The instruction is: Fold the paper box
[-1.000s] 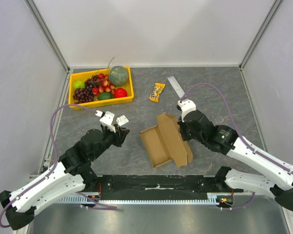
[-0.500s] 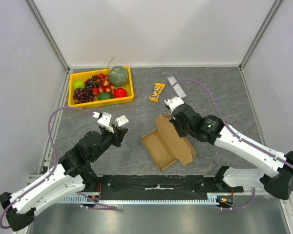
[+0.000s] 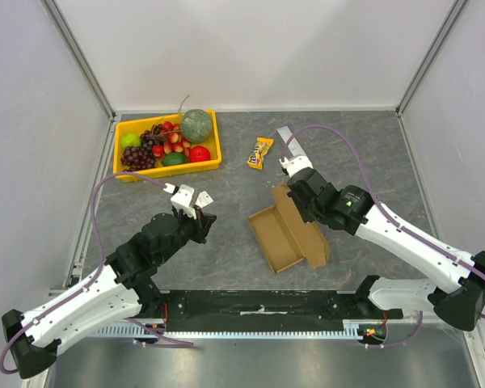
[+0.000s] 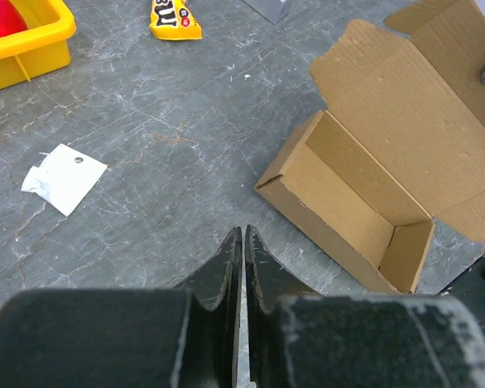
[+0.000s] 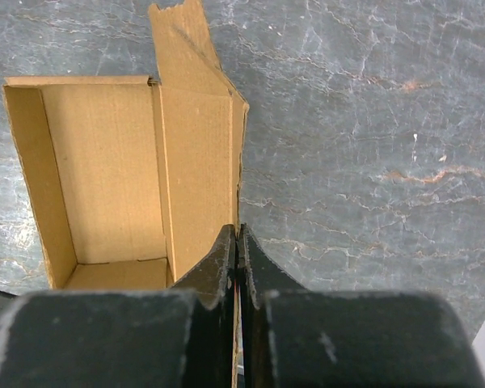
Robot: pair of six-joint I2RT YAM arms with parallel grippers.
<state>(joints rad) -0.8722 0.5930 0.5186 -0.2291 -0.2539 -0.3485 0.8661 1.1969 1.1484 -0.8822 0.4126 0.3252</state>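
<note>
The paper box (image 3: pixel 284 236) lies open in the middle of the table, a brown cardboard tray with its lid flap raised on the right side. My right gripper (image 3: pixel 296 207) is shut on the edge of that lid flap; in the right wrist view the cardboard edge runs in between the closed fingers (image 5: pixel 238 229), with the box's open inside (image 5: pixel 105 170) to their left. My left gripper (image 3: pixel 204 221) hovers left of the box, apart from it. It is shut with nothing in it (image 4: pixel 243 231), and the box (image 4: pixel 364 194) sits ahead to its right.
A yellow fruit tray (image 3: pixel 170 168) stands at the back left. A yellow candy packet (image 3: pixel 260 152) and a small grey bar (image 3: pixel 288 139) lie behind the box. A white paper scrap (image 4: pixel 63 178) lies on the table left of my left gripper. Walls close the sides.
My right gripper has dragged the box to the right by its lid flap. My left gripper has closed and moved a little down.
</note>
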